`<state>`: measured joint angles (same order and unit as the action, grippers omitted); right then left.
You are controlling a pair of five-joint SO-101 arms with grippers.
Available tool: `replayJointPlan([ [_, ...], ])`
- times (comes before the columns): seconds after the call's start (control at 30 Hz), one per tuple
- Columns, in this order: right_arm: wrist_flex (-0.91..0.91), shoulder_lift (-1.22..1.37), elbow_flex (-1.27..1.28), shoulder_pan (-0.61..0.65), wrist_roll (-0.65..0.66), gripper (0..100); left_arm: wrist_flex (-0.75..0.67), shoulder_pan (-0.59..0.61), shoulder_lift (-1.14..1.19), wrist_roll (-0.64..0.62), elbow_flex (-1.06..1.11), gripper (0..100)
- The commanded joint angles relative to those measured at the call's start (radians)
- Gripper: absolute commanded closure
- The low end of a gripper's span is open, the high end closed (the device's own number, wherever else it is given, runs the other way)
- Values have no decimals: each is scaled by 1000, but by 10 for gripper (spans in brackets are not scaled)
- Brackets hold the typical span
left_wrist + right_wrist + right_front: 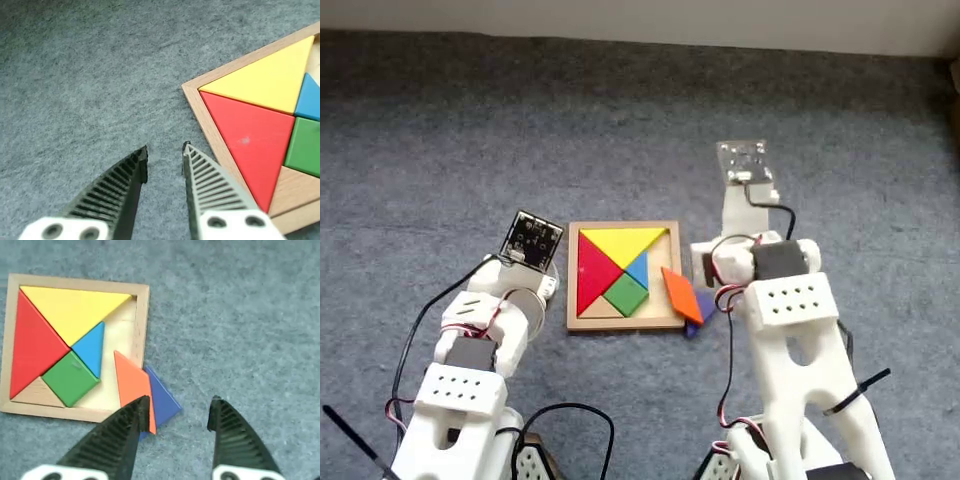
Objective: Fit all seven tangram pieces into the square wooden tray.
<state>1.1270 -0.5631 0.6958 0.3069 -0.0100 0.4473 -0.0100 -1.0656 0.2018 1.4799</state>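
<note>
The square wooden tray [620, 226] holds a yellow triangle [70, 305], a red triangle [35, 345], a light blue triangle [90, 347], a green square [70, 377] and a plain wood triangle [37, 394]. An orange parallelogram [132, 382] lies tilted across the tray's right rim, partly over a dark blue triangle [162, 400] on the carpet. My right gripper [180, 405] hangs open just above them, one finger [127, 427] by the orange tip. My left gripper [165, 150] is open over bare carpet left of the tray [192, 97].
Grey carpet covers the whole table. The left arm [485, 330] and right arm [785, 300] flank the tray, with cables trailing near the front edge. Open carpet stretches behind the tray and to both far sides.
</note>
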Motion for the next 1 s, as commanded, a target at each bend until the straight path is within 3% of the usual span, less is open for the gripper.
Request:
replayJointPlan([
  [0.0,-99,-36,82,50,-11,813,-15,10,-16,-8,-15,870],
  [0.2,-232,-42,228,213,-2,813,-15,8,-16,-8,-13,870],
  [0.33,-311,-31,259,255,-2,814,-15,5,-16,-8,-13,870],
  [0.97,-412,-24,282,162,-9,814,-18,2,-16,-8,-8,870],
])
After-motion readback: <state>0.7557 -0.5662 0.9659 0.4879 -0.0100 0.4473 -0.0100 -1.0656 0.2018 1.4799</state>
